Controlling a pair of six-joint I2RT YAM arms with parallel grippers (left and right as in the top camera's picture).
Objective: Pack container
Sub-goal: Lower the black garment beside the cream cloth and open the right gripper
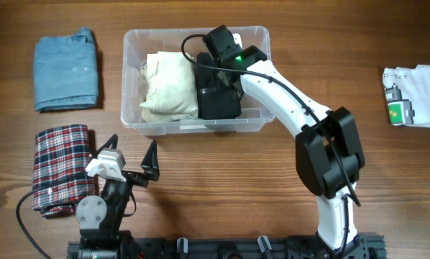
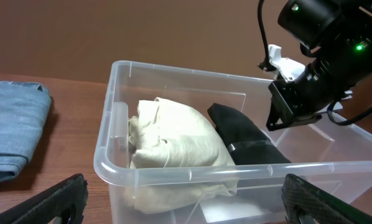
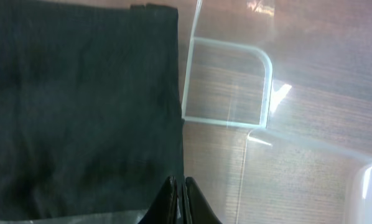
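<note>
Wrist view shows right hand (image 3: 180, 182) seemingly closed.

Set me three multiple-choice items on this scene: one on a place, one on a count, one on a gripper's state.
1. Where is the black garment? A. in the container, beside the cream garment B. beside the container C. hung over its rim
2. How many folded cloths lie outside the container? A. one B. three C. five
3. How stands the left gripper? A. open B. shut on a cloth C. shut, empty
1 A: both garments lie side by side within its walls. 2 B: blue cloth, plaid cloth, white printed cloth. 3 A: its fingers are spread wide, nothing between them.
</note>
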